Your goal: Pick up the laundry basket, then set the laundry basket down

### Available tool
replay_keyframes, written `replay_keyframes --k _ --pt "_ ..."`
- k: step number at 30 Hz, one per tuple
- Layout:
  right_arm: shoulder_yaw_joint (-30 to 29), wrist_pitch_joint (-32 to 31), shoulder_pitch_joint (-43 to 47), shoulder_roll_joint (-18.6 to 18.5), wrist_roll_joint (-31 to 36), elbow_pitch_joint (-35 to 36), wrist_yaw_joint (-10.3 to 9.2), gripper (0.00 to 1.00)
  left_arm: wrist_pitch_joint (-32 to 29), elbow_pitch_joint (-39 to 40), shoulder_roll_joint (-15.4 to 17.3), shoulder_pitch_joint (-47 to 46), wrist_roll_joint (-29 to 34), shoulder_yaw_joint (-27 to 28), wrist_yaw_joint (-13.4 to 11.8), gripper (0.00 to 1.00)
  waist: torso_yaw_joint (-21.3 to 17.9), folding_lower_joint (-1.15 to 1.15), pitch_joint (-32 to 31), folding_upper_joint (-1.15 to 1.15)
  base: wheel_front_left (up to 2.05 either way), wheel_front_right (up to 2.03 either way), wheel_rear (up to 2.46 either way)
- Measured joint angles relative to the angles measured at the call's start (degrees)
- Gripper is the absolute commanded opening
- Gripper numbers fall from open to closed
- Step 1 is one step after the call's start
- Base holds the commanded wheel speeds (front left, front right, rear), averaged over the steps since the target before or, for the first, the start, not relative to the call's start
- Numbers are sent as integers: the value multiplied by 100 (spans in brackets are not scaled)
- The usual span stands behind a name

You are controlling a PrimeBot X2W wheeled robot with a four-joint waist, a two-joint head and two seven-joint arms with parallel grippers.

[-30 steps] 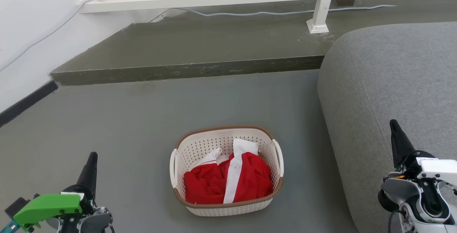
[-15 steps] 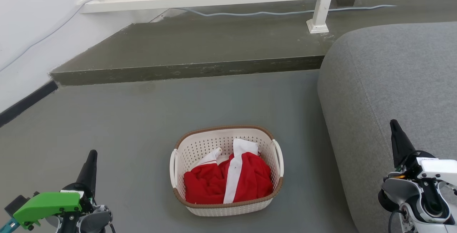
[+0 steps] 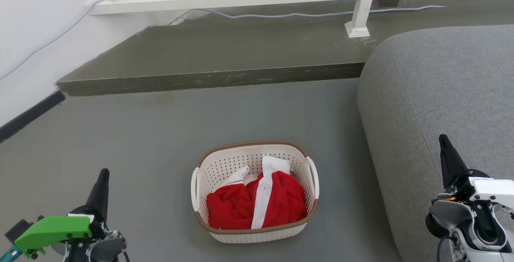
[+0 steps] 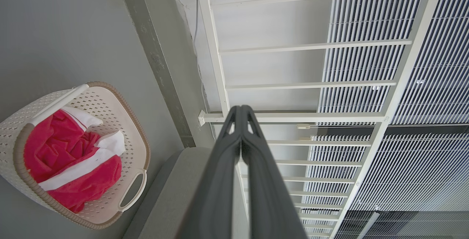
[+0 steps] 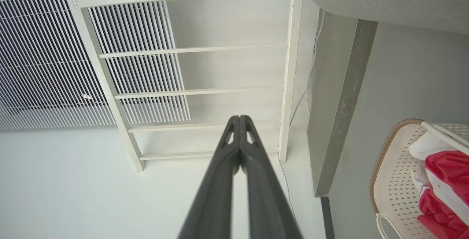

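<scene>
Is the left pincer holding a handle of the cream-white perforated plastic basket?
No, the left pincer hangs over the grey floor, apart from the cream-white basket.

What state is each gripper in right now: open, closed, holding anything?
Left gripper: jaws closed, holding nothing.
Right gripper: jaws closed, holding nothing.

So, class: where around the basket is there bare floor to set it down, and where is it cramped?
Bare floor lies left of the laundry basket, out to the white wall, and behind it up to the step. Its right is cramped: a narrow strip, then the grey sofa.
</scene>
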State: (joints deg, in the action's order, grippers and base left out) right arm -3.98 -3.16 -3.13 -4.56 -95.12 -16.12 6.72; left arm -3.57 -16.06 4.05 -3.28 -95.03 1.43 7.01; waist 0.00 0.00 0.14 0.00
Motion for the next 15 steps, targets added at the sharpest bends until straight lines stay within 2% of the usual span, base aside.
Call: replay_keyframes --k 15 --pt "-10 0 -1 2 0 0 0 0 -24 1 -1 -1 0 5 0 0 0 0 0 0 0 0 0"
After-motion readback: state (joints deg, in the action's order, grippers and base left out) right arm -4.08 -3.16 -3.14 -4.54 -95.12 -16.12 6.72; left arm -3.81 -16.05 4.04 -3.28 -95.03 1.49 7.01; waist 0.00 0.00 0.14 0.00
